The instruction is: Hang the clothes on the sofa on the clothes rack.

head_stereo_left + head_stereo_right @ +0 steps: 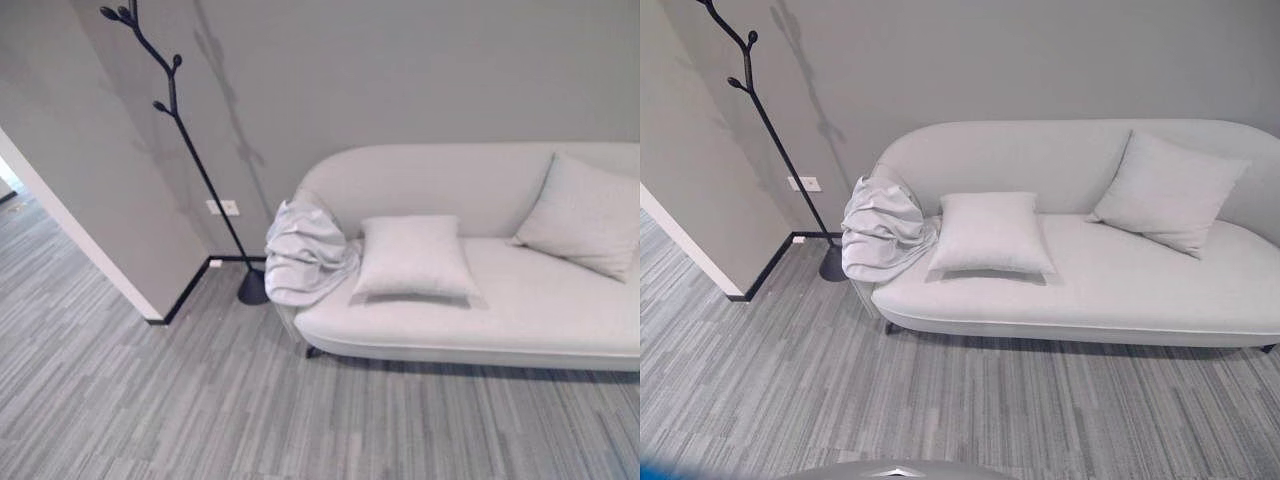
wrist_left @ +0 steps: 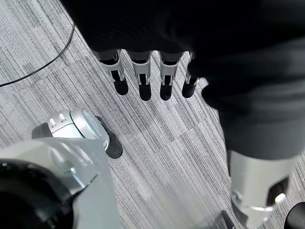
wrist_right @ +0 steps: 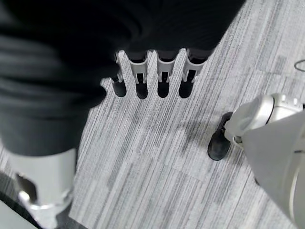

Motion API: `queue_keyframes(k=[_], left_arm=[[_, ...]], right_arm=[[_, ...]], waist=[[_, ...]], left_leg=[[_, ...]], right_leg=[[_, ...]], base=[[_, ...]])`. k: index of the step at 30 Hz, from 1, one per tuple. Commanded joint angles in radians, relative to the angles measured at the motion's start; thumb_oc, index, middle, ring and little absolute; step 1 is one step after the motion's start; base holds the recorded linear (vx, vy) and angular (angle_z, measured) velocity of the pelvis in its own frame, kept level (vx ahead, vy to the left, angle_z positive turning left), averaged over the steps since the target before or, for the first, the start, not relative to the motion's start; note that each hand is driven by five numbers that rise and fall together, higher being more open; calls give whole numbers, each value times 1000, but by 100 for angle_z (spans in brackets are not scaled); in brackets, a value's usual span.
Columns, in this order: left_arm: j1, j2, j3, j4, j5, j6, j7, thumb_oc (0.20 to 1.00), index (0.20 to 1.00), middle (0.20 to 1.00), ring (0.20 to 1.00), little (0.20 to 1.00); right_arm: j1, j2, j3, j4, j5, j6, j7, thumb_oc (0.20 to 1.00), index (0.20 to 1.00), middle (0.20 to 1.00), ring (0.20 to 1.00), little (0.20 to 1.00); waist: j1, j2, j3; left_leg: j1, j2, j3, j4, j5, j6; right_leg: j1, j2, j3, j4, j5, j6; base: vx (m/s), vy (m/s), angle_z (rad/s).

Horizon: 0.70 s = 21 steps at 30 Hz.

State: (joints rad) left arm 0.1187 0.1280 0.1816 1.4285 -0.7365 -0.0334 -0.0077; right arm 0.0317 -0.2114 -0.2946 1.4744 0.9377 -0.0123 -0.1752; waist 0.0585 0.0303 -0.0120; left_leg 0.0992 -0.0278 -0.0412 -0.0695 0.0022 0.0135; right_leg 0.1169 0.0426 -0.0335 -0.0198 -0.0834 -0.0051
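1. Nothing of the task is done yet, as far as I can judge: the clothes (image 1: pixel 305 258) lie in a crumpled pale heap on the sofa (image 1: pixel 520 310), draped over its arm at the centre-left of the eye views, just beside the near cushion (image 1: pixel 413 256).
2. The rack (image 1: pixel 180 120), a dark branching pole, stands in the upper left of the eye views, its round base (image 1: pixel 253 288) on the floor (image 1: pixel 150 400) just beside that sofa arm. Its pegs look bare.
3. A 2nd cushion (image 1: pixel 583 213) leans on the sofa back at the right, well apart from the clothes.
4. The left hand (image 2: pixel 143 76) hangs above the striped floor, fingers straight and slightly apart, holding nothing.
5. The right hand (image 3: pixel 152 76) hangs the same way: fingers straight, apart, empty.
6. All steps seem to remain: approach the sofa, reach the clothes, grasp and lift them, carry them to the rack, and hook them over a peg.
7. The heap is soft and folded, so it will likely sag and trail when lifted.
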Motion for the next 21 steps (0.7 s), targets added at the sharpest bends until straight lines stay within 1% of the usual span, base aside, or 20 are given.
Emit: queue_keyframes(k=[1,10,21], left_arm=[[-52,-10,11,71,17,-10,-8,1000,1000,1000,1000,1000],[-53,-7,-2,76,54,-16,-17,1000,1000,1000,1000,1000],[-55,-3,-8,81,75,-19,-20,1000,1000,1000,1000,1000]], right_arm=[[-38,-26,-7,73,-44,4,9,1000,1000,1000,1000,1000],[-36,-34,8,88,-93,13,25,1000,1000,1000,1000,1000],[-30,-35,26,96,-140,15,22,1000,1000,1000,1000,1000]], waist=[[13,-18,-21],[17,-19,-20],[20,-21,-17]], left_leg=[[-12,-17,-79,-18,-30,-43],[-12,-16,-87,-18,-28,-43],[-14,-16,-93,-18,-25,-45]], right_leg=[[2,-61,-50,-68,75,105],[2,-59,-58,-68,73,104],[4,-56,-61,-68,73,102]], base=[[-1,-6,4],[0,-4,2],[-1,-2,3]])
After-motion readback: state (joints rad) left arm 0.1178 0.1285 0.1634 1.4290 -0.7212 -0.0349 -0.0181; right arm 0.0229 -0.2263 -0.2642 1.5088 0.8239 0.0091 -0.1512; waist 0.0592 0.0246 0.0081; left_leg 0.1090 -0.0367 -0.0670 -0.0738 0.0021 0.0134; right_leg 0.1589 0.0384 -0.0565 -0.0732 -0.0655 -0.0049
